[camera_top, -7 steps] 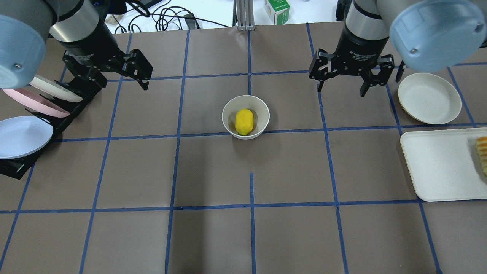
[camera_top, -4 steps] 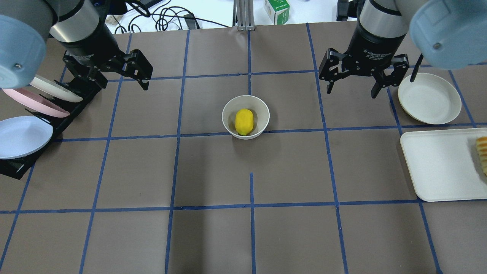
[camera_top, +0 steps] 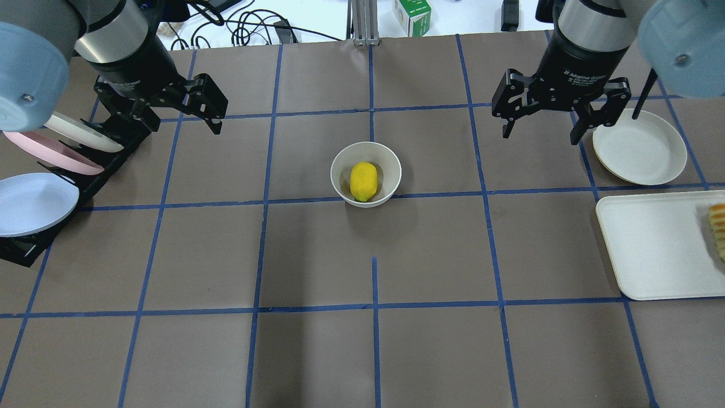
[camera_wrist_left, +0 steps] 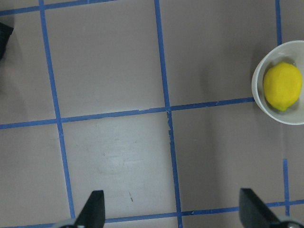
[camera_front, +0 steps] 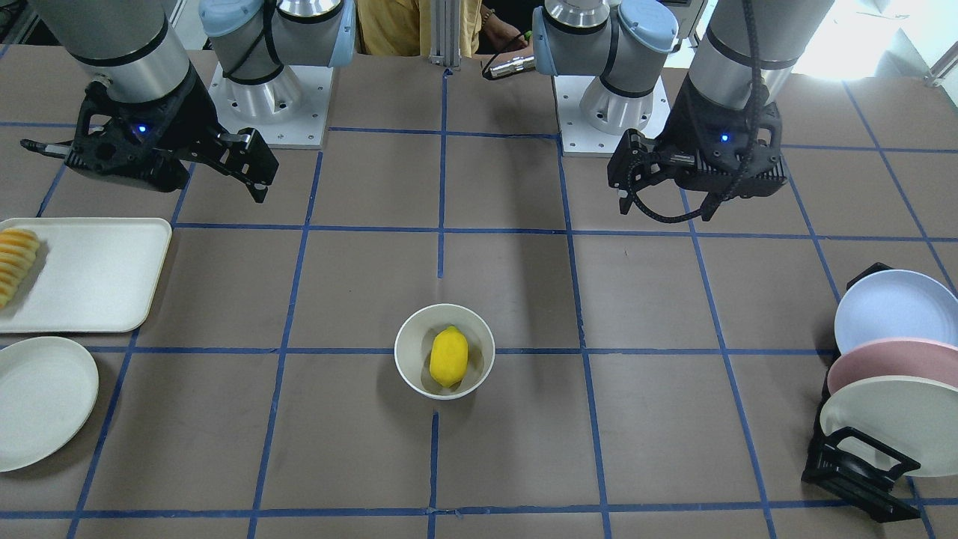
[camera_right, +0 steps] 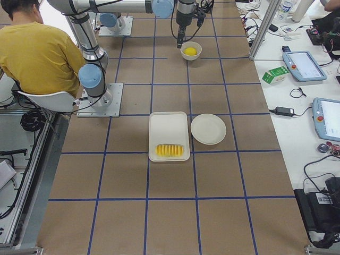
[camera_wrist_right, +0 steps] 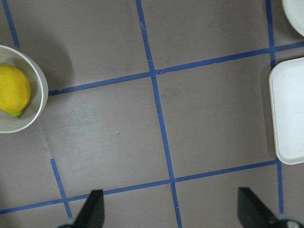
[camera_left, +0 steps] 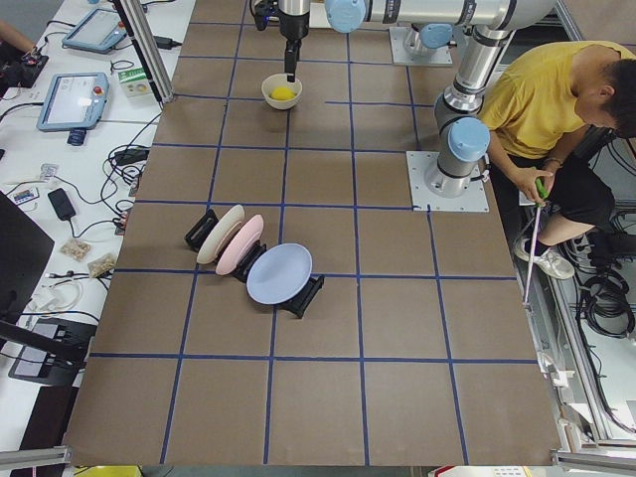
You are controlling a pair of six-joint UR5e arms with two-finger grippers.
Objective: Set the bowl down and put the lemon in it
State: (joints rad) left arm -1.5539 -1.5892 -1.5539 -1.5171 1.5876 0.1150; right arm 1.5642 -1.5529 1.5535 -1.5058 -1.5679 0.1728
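- The right arm has swung outward over the last second. Its right gripper (camera_top: pixel 539 136) has drifted away from the middle of the table (camera_top: pixel 317 351) until it hangs just beside the flat cream plate (camera_top: pixel 637 147). The left arm, the bowl and the lemon have stayed put.
- The right gripper's jaws stand wide apart and hold nothing; its wrist view shows only bare table between the fingertips.
- The left gripper (camera_wrist_left: pixel 173 213) hovers next to the plate rack (camera_top: pixel 85 181), with its jaws also spread wide and empty.
- The white tray (camera_top: pixel 651 249) lies well apart on the robot's right, with ridged sliced food (camera_top: pixel 718 226) at its far edge.
- The bowl (camera_top: pixel 386 163) stands upright near the table's centre, between the two grippers and apart from both. It lies to the inner side of each, and neither gripper is clearly the nearer.
- The lemon (camera_top: pixel 363 181) rests inside the bowl, its long axis running toward and away from the robot, and its pointed tip seems to face the robot.
- Judged from this, both steps look finished. Any coming move is probably a retreat, and both grippers already stand clear of the bowl.
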